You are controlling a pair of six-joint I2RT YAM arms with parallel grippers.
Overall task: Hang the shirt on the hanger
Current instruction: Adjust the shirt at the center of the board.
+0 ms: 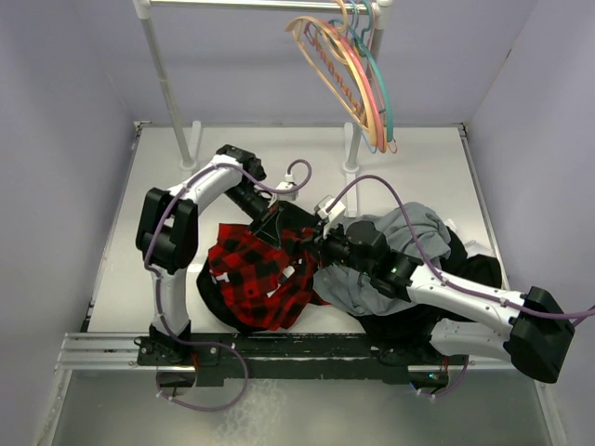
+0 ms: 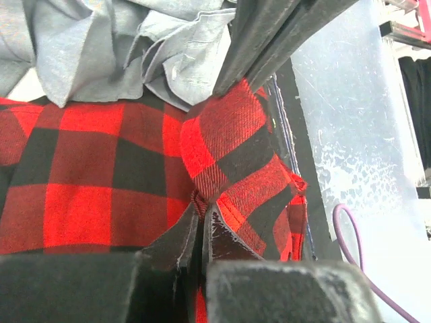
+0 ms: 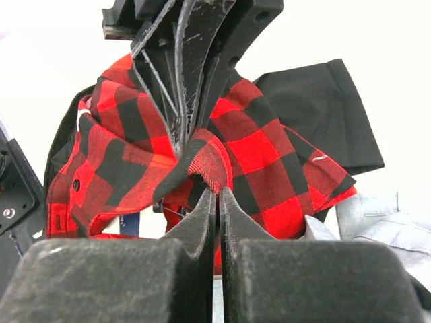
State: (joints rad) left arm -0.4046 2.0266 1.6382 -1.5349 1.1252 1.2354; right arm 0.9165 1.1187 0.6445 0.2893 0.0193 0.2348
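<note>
The red-and-black plaid shirt (image 1: 253, 274) lies bunched on the table between the arms, over a black garment. My left gripper (image 1: 275, 226) is shut on a fold of the shirt (image 2: 229, 155), its jaws pinching the cloth. My right gripper (image 1: 321, 245) is shut on the same raised fold (image 3: 202, 158), directly opposite the left fingers (image 3: 182, 67). The right fingers (image 2: 269, 40) show at the top of the left wrist view. The pale tan hanger (image 1: 318, 56) hangs on the rail at the back, far from both grippers.
A pink and a teal hanger (image 1: 386, 102) hang beside the tan one. A grey garment (image 1: 409, 232) and a black garment (image 1: 474, 269) lie under the right arm. The rack's posts (image 1: 172, 93) stand at the table's back. Walls close in on both sides.
</note>
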